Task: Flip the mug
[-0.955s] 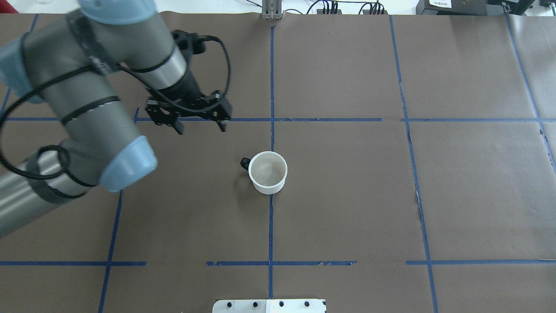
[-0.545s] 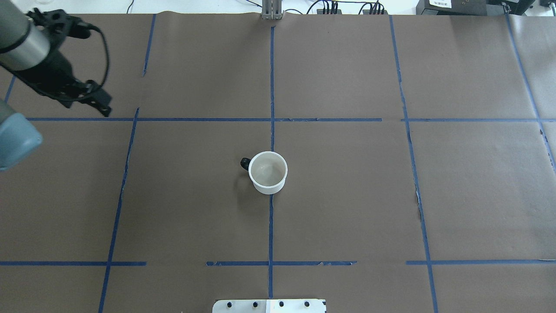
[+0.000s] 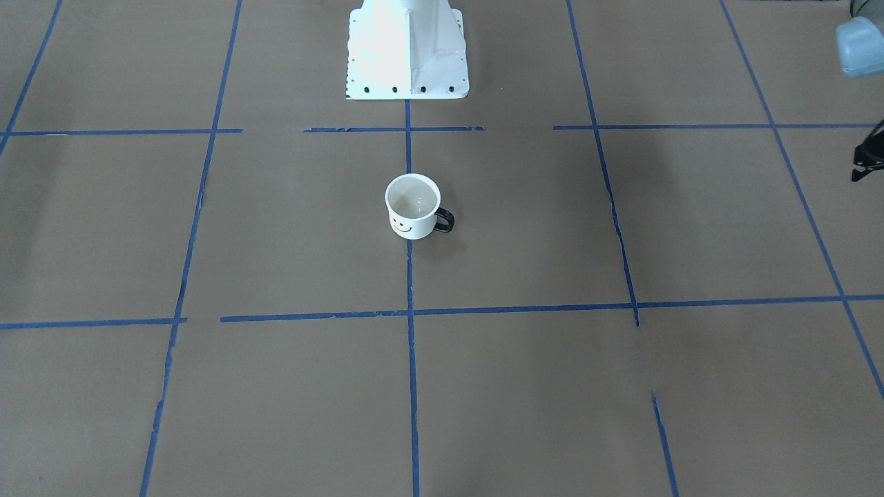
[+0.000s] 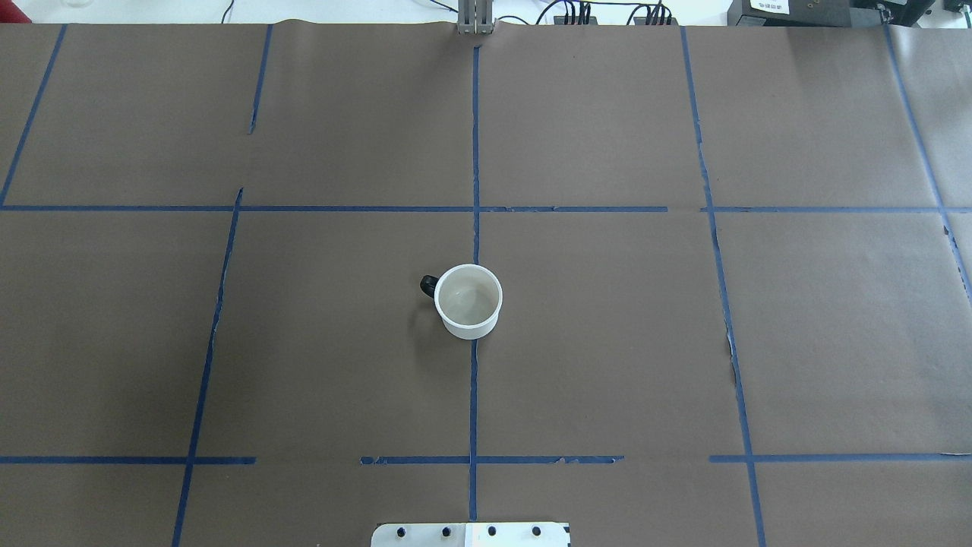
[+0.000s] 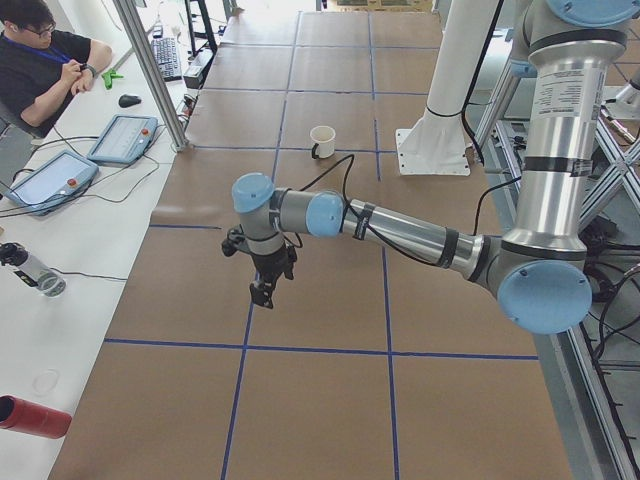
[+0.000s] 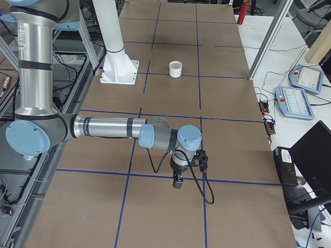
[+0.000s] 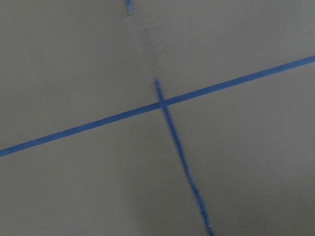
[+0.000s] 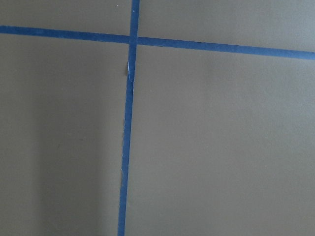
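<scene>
The small white mug [image 4: 469, 302] stands upright, mouth up, at the middle of the brown table, its black handle toward the view's left. In the front view the mug [image 3: 413, 207] shows its smiley face. It also shows far off in the side views [image 5: 322, 140] [image 6: 176, 68]. No gripper is near it. My left gripper [image 5: 262, 290] hangs over the table's left end, far from the mug; only a black edge of it [image 3: 867, 155] shows in the front view. My right gripper [image 6: 177, 182] hangs over the right end. The left one is open; I cannot tell whether the right one is.
The robot's white base [image 3: 407, 55] stands at the table's edge behind the mug. Blue tape lines [image 4: 474, 152] grid the brown paper. An operator [image 5: 40, 70] sits at a side bench with tablets [image 5: 125, 138]; a red cylinder [image 5: 30, 415] lies there.
My left arm has pulled back to the left and out of the overhead view. The mug has not moved.
</scene>
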Robot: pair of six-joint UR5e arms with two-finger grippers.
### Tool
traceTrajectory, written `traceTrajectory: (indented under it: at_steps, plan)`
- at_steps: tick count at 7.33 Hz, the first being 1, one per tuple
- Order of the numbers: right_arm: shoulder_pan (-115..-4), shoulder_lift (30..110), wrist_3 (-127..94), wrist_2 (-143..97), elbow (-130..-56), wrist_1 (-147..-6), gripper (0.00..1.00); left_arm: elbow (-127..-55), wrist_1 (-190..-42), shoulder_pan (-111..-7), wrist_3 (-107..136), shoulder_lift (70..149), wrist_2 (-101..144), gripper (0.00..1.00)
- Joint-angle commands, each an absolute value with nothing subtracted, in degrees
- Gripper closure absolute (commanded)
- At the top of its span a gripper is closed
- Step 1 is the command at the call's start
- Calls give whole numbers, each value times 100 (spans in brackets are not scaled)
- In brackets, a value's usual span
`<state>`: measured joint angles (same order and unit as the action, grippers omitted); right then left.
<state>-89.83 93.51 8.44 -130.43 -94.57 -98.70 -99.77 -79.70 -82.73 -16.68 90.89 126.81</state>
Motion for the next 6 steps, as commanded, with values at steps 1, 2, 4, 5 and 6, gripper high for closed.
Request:
traceTrajectory:
  at_steps: [1, 2, 4, 5, 6]
  plan:
    - [-8982, 9352, 844, -13043, -9457, -9870, 0, -9694, -8592, -8998, -1820, 8563, 12961, 0]
    - [-8982, 9352, 844, -13043, -9457, -9870, 0, -9720, -8639, -9026, -1358, 8569, 13060, 0]
    - [-8982, 9352, 844, -13043, -9457, -9870, 0, -9668, -8937, -9026, -863, 8578, 13069, 0]
    - [-8982, 9352, 844, -13043, -9457, -9870, 0, -9694, -8947, -9026, -800, 8596, 13069, 0]
    - [-8982, 9352, 844, -13043, -9457, -9870, 0, -9712, -8939, -9026, -800, 8596, 13052, 0]
